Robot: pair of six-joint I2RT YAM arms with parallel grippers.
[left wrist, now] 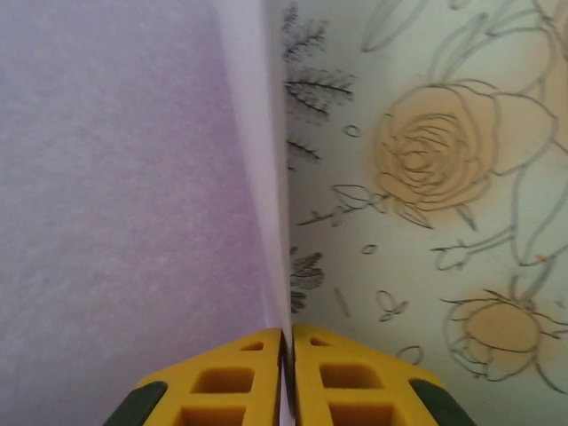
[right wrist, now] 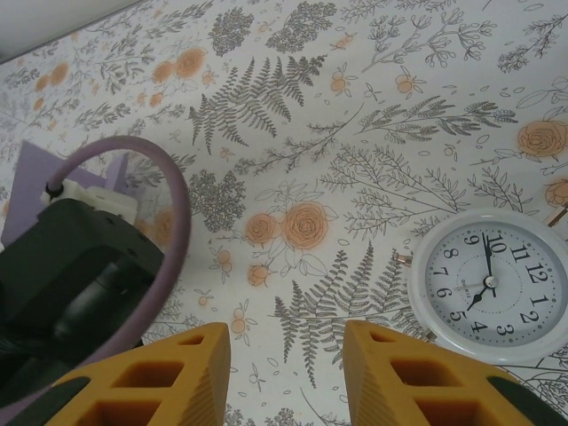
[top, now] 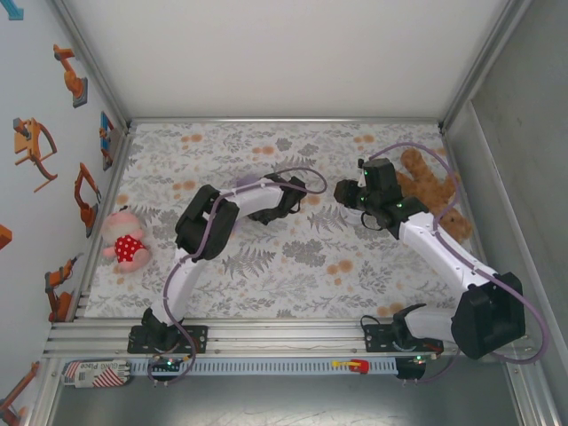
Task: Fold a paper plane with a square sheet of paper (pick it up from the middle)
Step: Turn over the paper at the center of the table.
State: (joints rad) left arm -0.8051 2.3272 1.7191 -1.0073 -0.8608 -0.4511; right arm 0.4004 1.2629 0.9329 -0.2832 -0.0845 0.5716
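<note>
The square sheet of paper [left wrist: 124, 177], plain lavender, covers the left half of the left wrist view, with a paler raised edge running down into the jaws. My left gripper [left wrist: 287, 333] is shut on that edge, its yellow fingers [left wrist: 222, 382] almost touching with a thin strip of paper between them. From above, a bit of lavender paper [top: 248, 183] shows beside the left arm's wrist. A corner of the paper [right wrist: 31, 177] also shows behind the left arm in the right wrist view. My right gripper [right wrist: 287, 328] stands open over bare tablecloth, holding nothing, to the right of the left gripper [top: 344, 192].
A white alarm clock [right wrist: 497, 288] lies just right of the right gripper's fingers. A brown teddy bear [top: 435, 191] lies at the back right. A pink doll [top: 124, 240] sits at the left edge. The flowered tablecloth [top: 293, 266] covers the table, with walls on three sides.
</note>
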